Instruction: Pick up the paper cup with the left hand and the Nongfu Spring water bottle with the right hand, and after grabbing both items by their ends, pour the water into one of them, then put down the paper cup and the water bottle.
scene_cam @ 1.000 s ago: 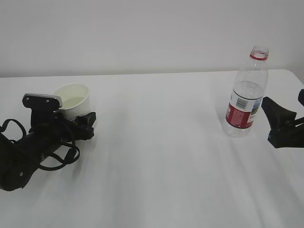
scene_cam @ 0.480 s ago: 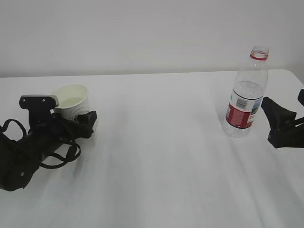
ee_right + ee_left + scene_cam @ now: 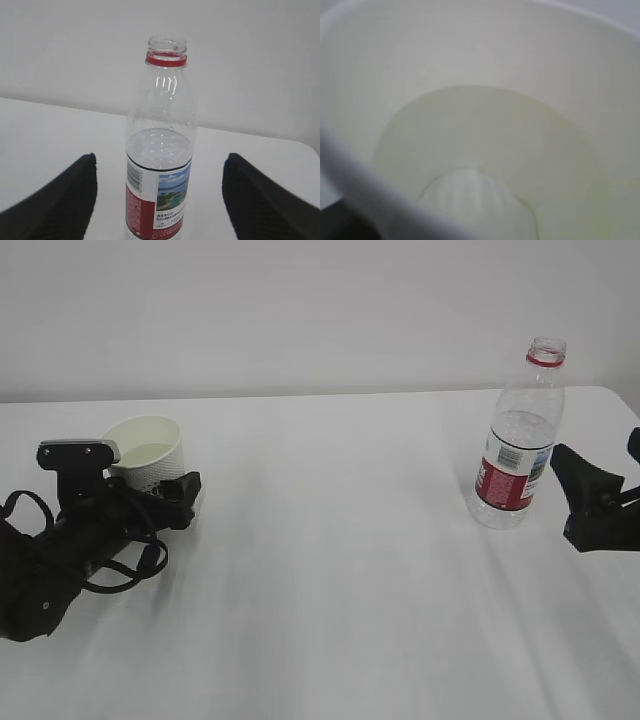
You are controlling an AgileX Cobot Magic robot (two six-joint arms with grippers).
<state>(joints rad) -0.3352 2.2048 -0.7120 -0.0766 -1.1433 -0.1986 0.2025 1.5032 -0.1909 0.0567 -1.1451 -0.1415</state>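
Note:
The paper cup (image 3: 148,452) stands at the table's left with water (image 3: 485,150) pooled in its bottom. My left gripper (image 3: 160,480) lies low around its base. One black finger (image 3: 185,490) shows at the cup's near right, and the other is hidden behind the cup. The left wrist view is filled by the cup's cream inside (image 3: 530,65). The Nongfu Spring water bottle (image 3: 518,435) stands upright and uncapped at the right, partly filled. My right gripper (image 3: 595,450) is open just right of it. Neither of its fingers (image 3: 60,200) touches the bottle (image 3: 160,165).
The white table (image 3: 340,570) stretches bare between the cup and the bottle. A plain white wall (image 3: 300,310) rises behind its far edge. The table's far edge runs behind the bottle.
My left arm has shifted a little to the left, and the cup has moved slightly left with it. The bottle and my right gripper have not moved.

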